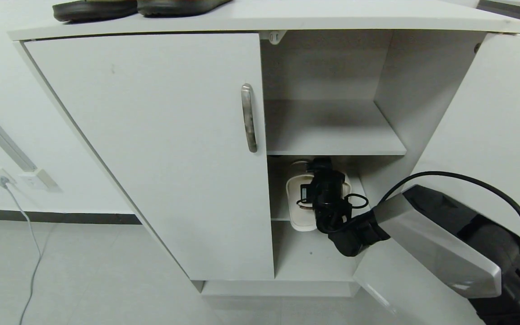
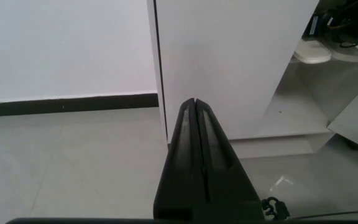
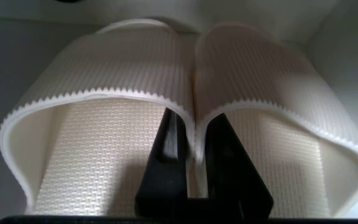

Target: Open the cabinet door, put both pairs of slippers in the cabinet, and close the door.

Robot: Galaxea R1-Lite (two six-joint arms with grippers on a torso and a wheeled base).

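Two cream slippers (image 1: 297, 216) sit inside the cabinet (image 1: 251, 20) under the upper shelf (image 1: 332, 131), with the right end effector (image 3: 194, 155) clamped on their touching inner edges. Two dark slippers (image 1: 95, 9) lie on the cabinet top. The right door (image 1: 503, 126) is open, the left door (image 1: 151, 149) closed. The left end effector (image 2: 195, 109) has its fingers together, above the floor (image 2: 73, 162).

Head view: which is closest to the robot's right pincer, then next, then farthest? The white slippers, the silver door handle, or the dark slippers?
1. The white slippers: pinched in the right pincer, inside the open side of the cabinet.
2. The silver door handle: higher up, on the closed door to the left.
3. The dark slippers: on the cabinet's top, far left.
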